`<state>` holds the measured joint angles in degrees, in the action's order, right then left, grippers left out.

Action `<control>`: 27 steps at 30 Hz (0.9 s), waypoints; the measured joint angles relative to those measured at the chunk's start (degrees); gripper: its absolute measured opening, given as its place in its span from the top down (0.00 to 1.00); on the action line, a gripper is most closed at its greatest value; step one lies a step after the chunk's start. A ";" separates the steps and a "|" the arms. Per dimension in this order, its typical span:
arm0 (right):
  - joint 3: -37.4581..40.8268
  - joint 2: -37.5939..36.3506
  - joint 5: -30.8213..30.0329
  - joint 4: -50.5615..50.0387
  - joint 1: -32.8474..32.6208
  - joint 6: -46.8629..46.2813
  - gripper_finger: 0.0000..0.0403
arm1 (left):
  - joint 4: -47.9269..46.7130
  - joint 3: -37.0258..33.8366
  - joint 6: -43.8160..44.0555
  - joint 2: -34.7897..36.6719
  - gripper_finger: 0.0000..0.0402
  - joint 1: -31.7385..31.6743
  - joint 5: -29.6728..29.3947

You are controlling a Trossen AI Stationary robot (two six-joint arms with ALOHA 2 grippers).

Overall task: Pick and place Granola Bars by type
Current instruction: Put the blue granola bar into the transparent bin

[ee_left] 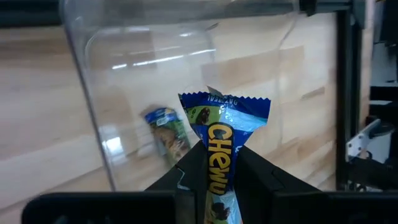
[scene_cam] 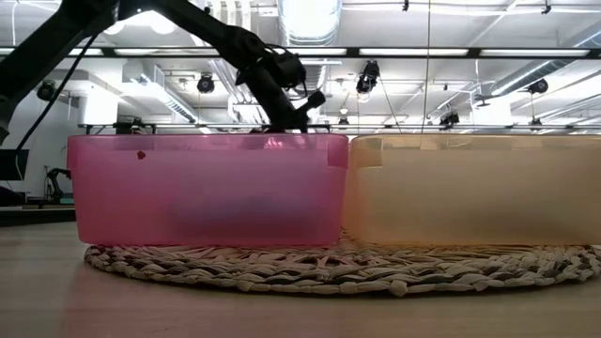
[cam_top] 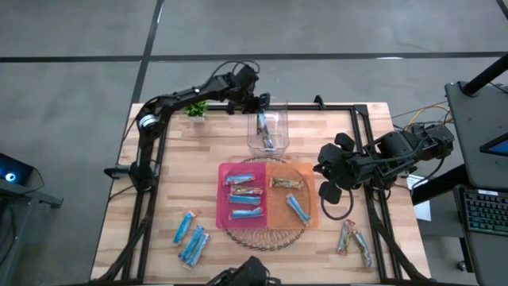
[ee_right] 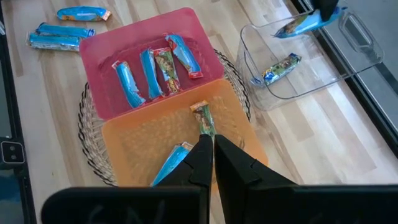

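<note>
My left gripper (cam_top: 263,110) hovers over a clear bin (cam_top: 279,137) at the table's far middle, shut on a light blue granola bar (ee_left: 225,118). One more bar (ee_left: 166,134) lies in that bin. A pink bin (cam_top: 223,199) holds several bars, and an orange bin (cam_top: 311,208) holds two. Both bins stand on a woven mat (cam_top: 262,237). My right gripper (ee_right: 209,144) hangs shut with nothing in it above the orange bin's right side. Loose bars lie near left (cam_top: 190,236) and near right (cam_top: 355,240). My left gripper pinches the blue bar between its two fingers, at the bar's middle (ee_left: 218,165). The fingers slant down from the far left and lie along the bar. Its free end (ee_left: 227,111) sticks out past the fingertips. The bar is lifted clear, above the clear bin's opening.
A small green plant (cam_top: 196,108) stands at the far left beside the left arm. A dark frame rail (cam_top: 361,119) runs along the far and right edges. Bare wood lies between the clear bin and the left edge.
</note>
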<state>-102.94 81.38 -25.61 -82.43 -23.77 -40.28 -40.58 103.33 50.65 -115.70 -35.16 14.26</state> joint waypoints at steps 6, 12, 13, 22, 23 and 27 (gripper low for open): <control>0.00 0.00 0.00 0.00 0.01 0.19 0.98 | 0.46 -4.25 0.92 0.00 0.88 0.00 0.14; 0.00 0.00 0.00 0.00 0.00 0.42 0.98 | 1.55 -5.84 1.31 0.00 0.88 0.06 1.54; 0.00 0.00 0.00 0.00 0.02 0.40 0.98 | 1.91 -5.85 1.31 0.00 0.88 0.07 1.54; 0.00 0.00 0.00 0.00 0.00 0.34 0.98 | 3.13 -5.74 1.27 0.00 0.88 0.02 2.00; 0.00 0.00 0.00 0.00 0.00 0.34 0.98 | 3.09 -5.74 1.27 0.00 0.88 0.02 2.37; 0.00 0.00 0.00 0.00 0.01 0.32 0.98 | 3.10 -5.74 1.24 0.02 0.88 0.02 2.84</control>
<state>-102.94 81.38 -25.61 -82.43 -23.76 -39.97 -37.47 97.58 51.90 -115.68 -35.14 17.10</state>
